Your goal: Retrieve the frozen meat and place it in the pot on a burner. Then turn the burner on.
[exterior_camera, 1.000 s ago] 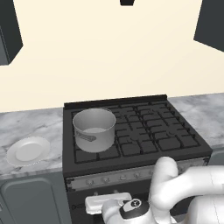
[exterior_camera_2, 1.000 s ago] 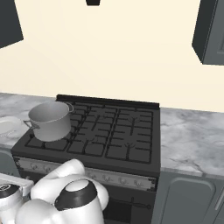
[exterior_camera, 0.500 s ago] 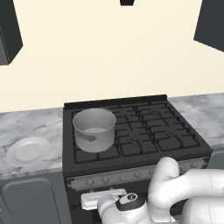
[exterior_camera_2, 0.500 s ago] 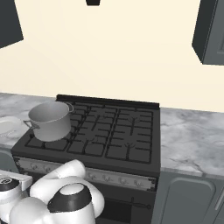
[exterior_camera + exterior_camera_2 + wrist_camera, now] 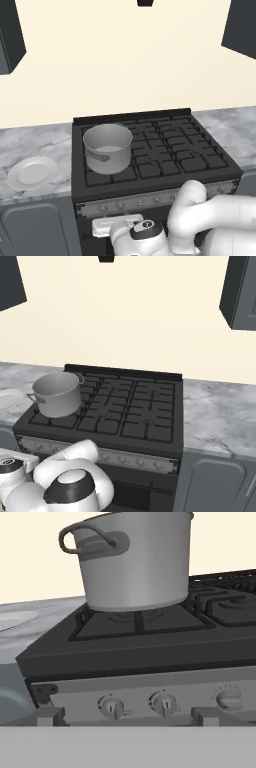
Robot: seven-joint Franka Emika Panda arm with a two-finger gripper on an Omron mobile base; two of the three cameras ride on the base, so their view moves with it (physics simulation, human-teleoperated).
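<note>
The grey metal pot (image 5: 107, 147) (image 5: 56, 393) stands upright on the front left burner (image 5: 126, 175) of the black stove. From the hand view I look up at the pot (image 5: 135, 562) and at the grate of that burner (image 5: 136, 625); the inside of the pot is hidden here. My gripper (image 5: 117, 223) hangs low in front of the oven door, below the control panel and level with the left knobs (image 5: 112, 706). It is open and holds nothing. The frozen meat is out of view.
A round white plate (image 5: 32, 171) (image 5: 10, 398) lies on the marble counter left of the stove. A row of knobs (image 5: 150, 201) (image 5: 120, 458) runs along the stove front. More counter (image 5: 220, 416) extends right, with dark cabinets above.
The hand has drifted slightly left and up in front of the oven, with the elbow shifting too. The pot and plate have not moved.
</note>
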